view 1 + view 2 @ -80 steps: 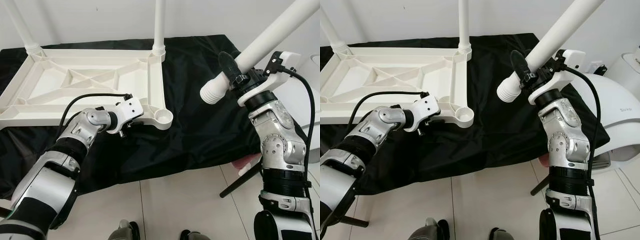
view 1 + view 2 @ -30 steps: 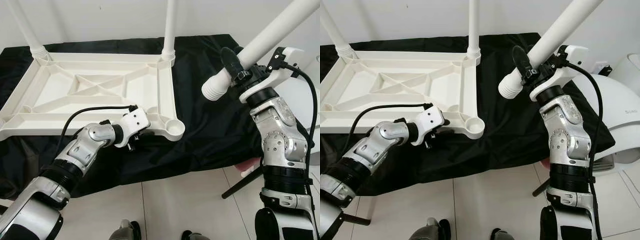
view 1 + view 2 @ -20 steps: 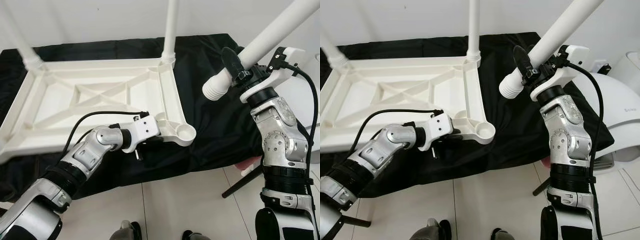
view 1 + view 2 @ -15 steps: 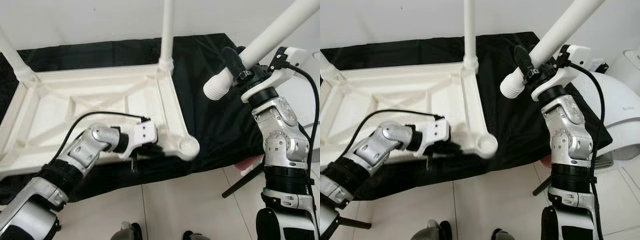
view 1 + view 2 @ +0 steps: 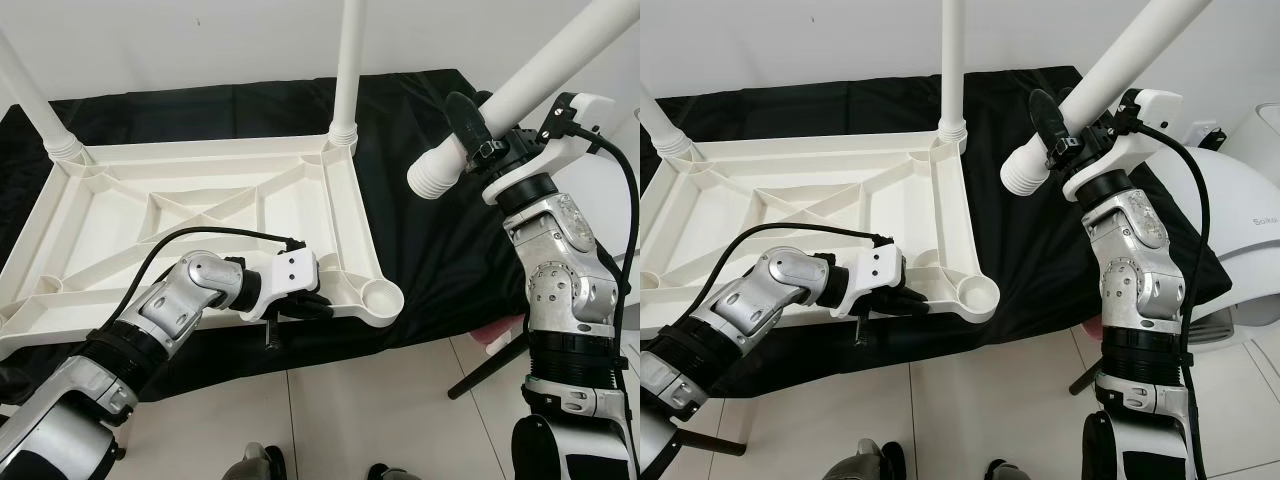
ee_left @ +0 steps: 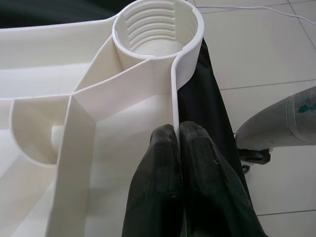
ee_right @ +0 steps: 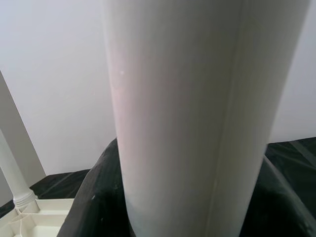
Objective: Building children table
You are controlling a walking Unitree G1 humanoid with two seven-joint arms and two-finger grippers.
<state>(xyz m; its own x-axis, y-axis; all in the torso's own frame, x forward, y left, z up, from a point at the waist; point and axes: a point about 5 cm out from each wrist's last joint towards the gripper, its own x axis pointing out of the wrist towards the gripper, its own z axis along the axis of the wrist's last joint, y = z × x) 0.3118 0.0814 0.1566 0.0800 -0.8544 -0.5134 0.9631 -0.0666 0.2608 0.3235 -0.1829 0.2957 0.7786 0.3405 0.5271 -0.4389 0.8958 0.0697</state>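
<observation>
Upturned white tabletop [image 5: 190,200] on black cloth [image 5: 440,250], over tiled floor [image 5: 380,410].

Tabletop frame dragged and swung toward the robot's right.

The upturned white tabletop [image 5: 200,215] now lies with its empty threaded socket corner [image 5: 383,296] closer to the near edge of the black-covered worktop [image 5: 1040,250] and further to the right than 2.7 s ago, after tilting and blurring half a second back. The left gripper [image 6: 177,129], fingers [image 6: 160,163] pinched together on the thin rim just beside that socket, has travelled along with it, its arm drawn back nearer the robot. The two fitted legs [image 5: 345,75] stand shifted nearer the robot with the frame.
</observation>
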